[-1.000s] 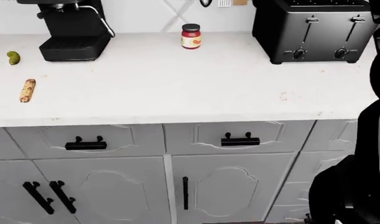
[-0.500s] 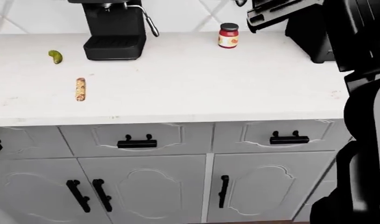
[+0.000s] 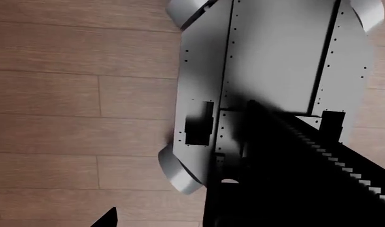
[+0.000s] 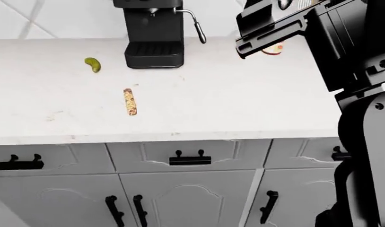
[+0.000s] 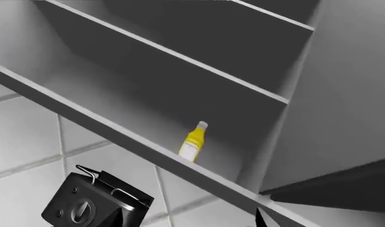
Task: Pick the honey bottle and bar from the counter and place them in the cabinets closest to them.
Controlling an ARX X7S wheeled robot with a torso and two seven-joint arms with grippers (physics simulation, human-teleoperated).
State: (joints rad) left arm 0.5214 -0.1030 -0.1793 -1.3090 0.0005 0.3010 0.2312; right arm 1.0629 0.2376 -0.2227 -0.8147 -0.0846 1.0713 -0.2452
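Observation:
The honey bottle point(image 5: 194, 140), yellow with a pale cap, stands upright on the lower shelf of an open wall cabinet point(image 5: 179, 85) in the right wrist view. My right gripper point(image 5: 192, 220) is open and empty, well short of the bottle; in the head view it point(image 4: 241, 48) is raised at the upper right. The bar point(image 4: 130, 101), brown and speckled, lies on the white counter point(image 4: 230, 109) left of centre. My left gripper point(image 3: 192, 223) hangs over the wood floor, one fingertip point(image 3: 109, 219) far off to the side, nothing held.
A black coffee machine point(image 4: 154, 33) stands at the back of the counter, a green pickle point(image 4: 92, 64) to its left. A red-labelled jar point(image 4: 273, 48) is mostly hidden behind my right arm. The black coffee machine lies below the cabinet. Drawers and doors point(image 4: 190, 158) lie under the counter.
The head view has swung left, so the bar, pickle and coffee machine sit further right. My right arm has risen into the upper right, covering the toaster and most of the jar.

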